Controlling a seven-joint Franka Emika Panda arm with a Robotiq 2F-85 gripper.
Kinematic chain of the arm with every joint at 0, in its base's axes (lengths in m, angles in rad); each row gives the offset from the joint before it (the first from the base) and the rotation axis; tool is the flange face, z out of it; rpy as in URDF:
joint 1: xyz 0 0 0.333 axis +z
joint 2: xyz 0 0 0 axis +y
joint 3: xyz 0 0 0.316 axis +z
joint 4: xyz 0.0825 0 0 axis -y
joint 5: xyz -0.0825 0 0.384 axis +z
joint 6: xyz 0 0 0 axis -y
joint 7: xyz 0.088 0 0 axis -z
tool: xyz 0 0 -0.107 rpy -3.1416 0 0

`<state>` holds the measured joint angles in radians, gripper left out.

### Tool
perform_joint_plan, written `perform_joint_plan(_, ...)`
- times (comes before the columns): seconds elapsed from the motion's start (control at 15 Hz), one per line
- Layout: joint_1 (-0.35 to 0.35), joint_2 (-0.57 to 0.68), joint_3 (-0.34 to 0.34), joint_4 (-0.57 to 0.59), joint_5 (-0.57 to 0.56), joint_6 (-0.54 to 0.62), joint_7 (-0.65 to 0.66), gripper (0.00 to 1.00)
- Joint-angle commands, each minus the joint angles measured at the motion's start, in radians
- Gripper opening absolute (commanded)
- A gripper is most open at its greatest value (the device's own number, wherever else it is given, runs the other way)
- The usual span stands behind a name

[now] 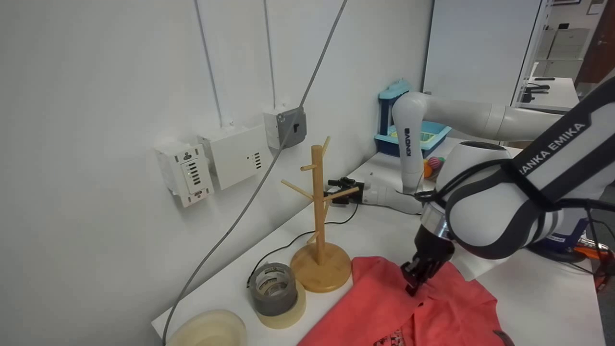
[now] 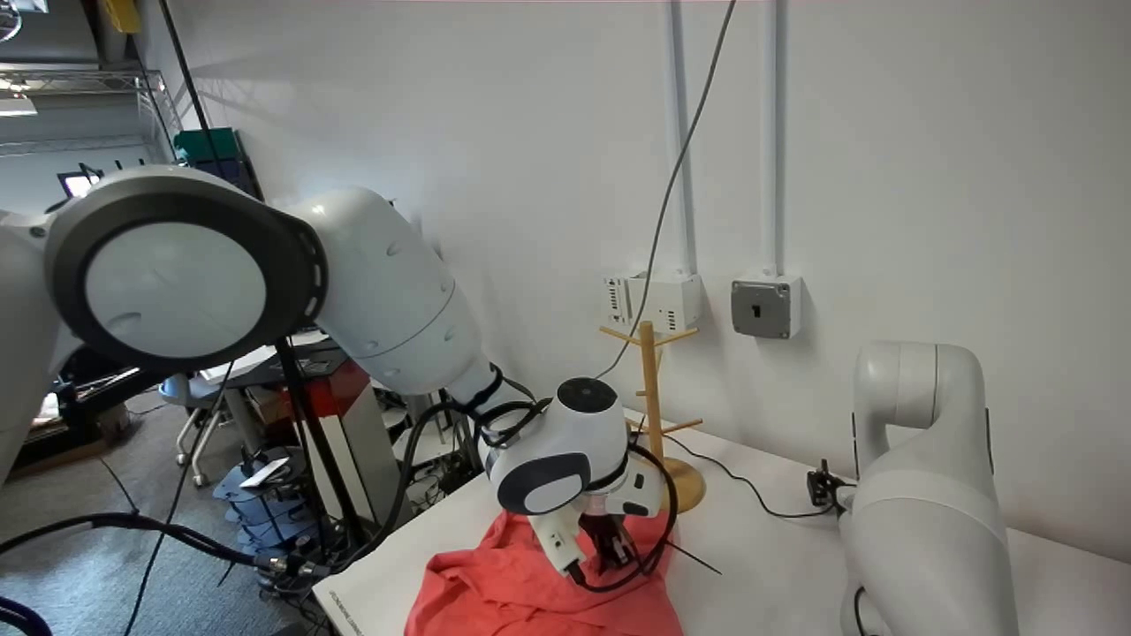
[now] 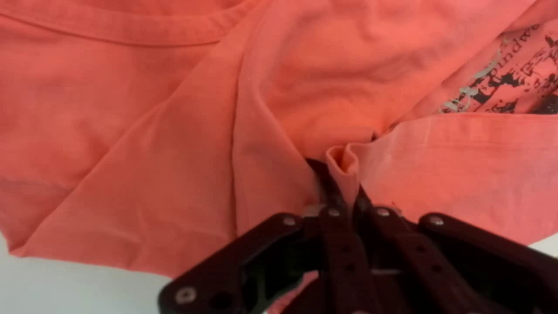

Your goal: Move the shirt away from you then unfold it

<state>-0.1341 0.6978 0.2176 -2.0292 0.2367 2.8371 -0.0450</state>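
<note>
"Seeing the shirt (image 1: pixel 365 307) where?"

"Spreading over the table (image 1: pixel 552 307), under the gripper (image 3: pixel 348 192)."

"Holding anything?"

"Clamping a puckered fold (image 3: pixel 342 163); facing collar (image 3: pixel 130 29) to upper left and print (image 3: pixel 514 78) to upper right in the wrist view. Probably needing to drag all that along."

— So we'd call this a robotics lab?

— We would: we read EMIKA on the Franka arm (image 1: pixel 490 216) and KINOVA on a second arm (image 1: pixel 449 114), both reaching over the same white table (image 1: pixel 375 235).

— What else do we have?

— We see switch boxes (image 1: pixel 239 156) on the wall (image 1: pixel 120 96), thick black cables (image 2: pixel 132 521), a far desk (image 1: pixel 557 103) and, in an exterior view, a metal truss (image 2: pixel 84 82) in the background.
</note>
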Motion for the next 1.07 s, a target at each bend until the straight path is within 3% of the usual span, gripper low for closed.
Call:
perform_joint_plan(0.0,0.009,-0.007,-0.005,0.009,-0.007,-0.01,-0.016,0.0)
perform_joint_plan(0.27,0.056,-0.043,-0.011,0.018,-0.025,-0.061,0.015,0.01)
perform_joint_plan(0.6,0.17,-0.085,-0.036,0.093,-0.056,-0.148,0.056,0.01)
perform_joint_plan(1.0,0.313,-0.064,-0.133,0.228,-0.166,0.011,0.15,0.01)
